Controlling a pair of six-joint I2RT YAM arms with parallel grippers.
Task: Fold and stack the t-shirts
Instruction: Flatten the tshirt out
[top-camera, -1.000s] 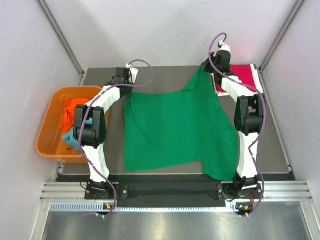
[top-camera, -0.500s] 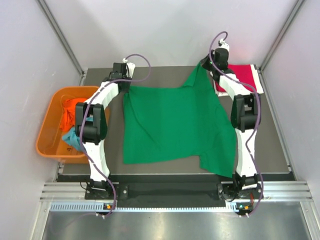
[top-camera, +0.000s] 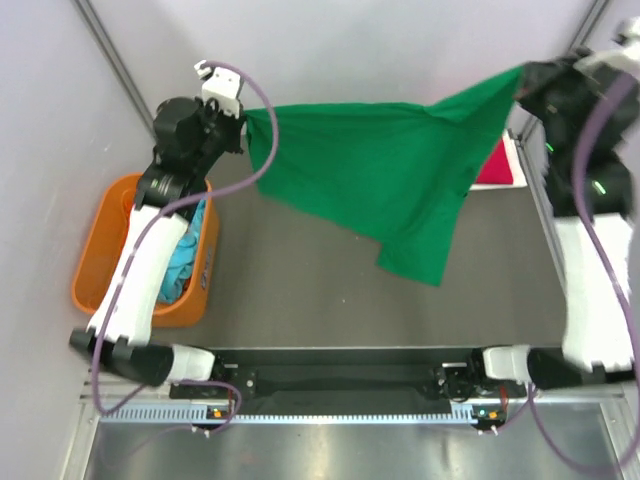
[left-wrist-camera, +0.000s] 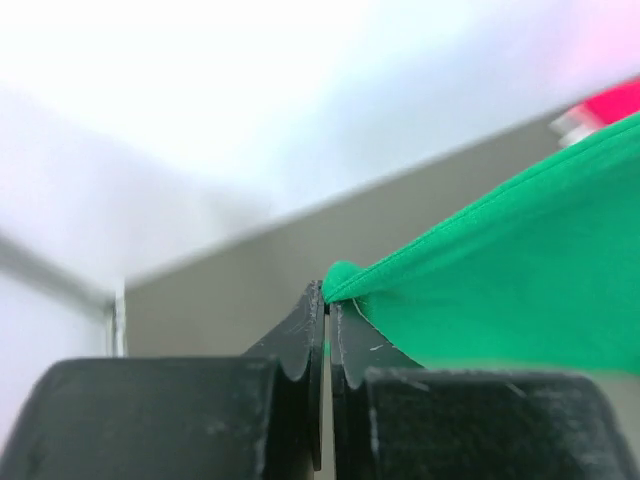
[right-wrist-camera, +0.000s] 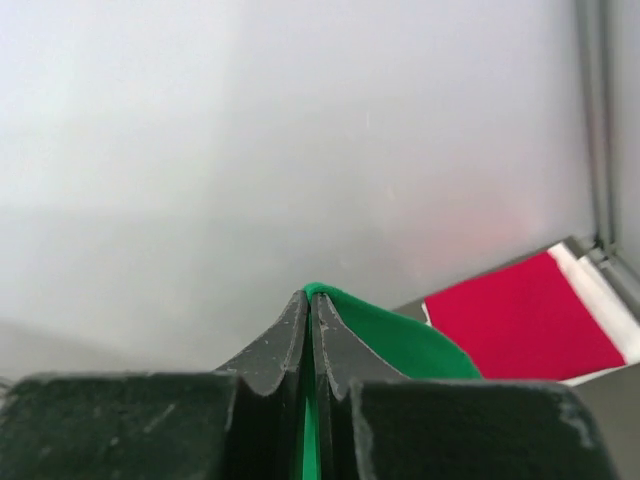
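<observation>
At the far left we see the orange tub (top-camera: 95, 285) on the table (top-camera: 300, 300), with a light blue t-shirt (top-camera: 186, 262) bunched inside it, partly hidden by the left arm. Above the tub, the left gripper (top-camera: 241, 122) is raised high, and its jaws are pinched together on one corner of the green t-shirt (top-camera: 380, 165). In our left wrist view the fingertips (left-wrist-camera: 312, 318) meet with only a thin fold of green cloth (left-wrist-camera: 520, 270) caught between them. From there the green t-shirt stretches through the air across the far half of the table, its top edge pulled fairly taut and its lower part sagging in a loose point toward the table's middle; we cannot tell whether that point touches the surface. At the right, the right gripper (top-camera: 527, 82) is likewise clamped tight on the shirt's other upper corner, the cloth peeking out between its tips (right-wrist-camera: 309, 297). Below it, the crimson red t-shirt (top-camera: 498, 166) lies flat at the table's far right corner.
</observation>
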